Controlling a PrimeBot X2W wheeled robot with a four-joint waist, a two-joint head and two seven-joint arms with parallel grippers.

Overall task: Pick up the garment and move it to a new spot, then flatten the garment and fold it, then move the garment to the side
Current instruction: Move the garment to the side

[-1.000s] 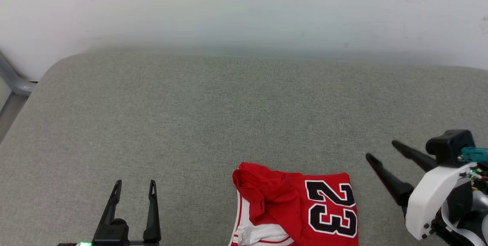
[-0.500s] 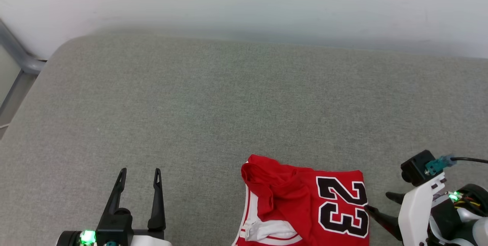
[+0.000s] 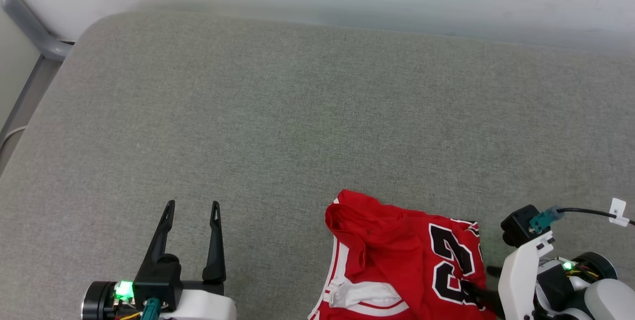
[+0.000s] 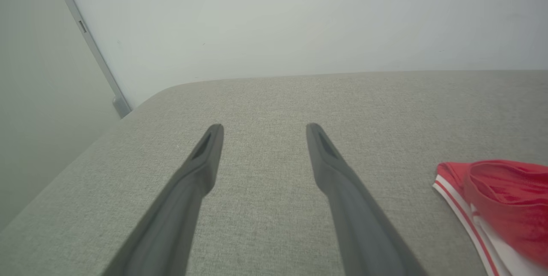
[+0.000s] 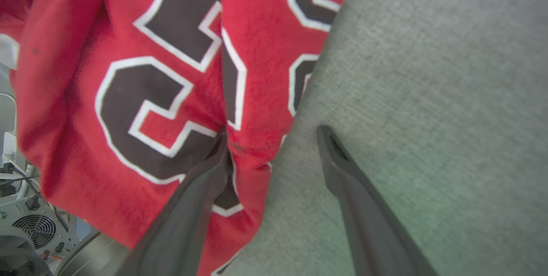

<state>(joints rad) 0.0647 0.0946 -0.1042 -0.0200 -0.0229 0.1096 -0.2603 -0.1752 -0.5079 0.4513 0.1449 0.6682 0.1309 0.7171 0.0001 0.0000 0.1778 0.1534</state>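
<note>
Lower right, head view: red jersey T-shirt [image 3: 397, 255], black "23", bunched on grey fabric pad [image 3: 297, 111], neither flat nor neatly folded. Right claw [image 5: 272, 130] apart, straddling its edge; left claw [image 3: 192, 204] apart, well clear. Stage: pickup or final shift, undecidable.

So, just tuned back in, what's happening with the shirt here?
The right claw is open at the garment's edge by the 23 lettering. One finger presses into the red fabric and the other sits over the grey cushion beside it. Nothing is gripped yet. The garment lies bunched at the cushion's near edge. The left claw is open and empty, off to the robot's left of the garment and apart from it.
</note>
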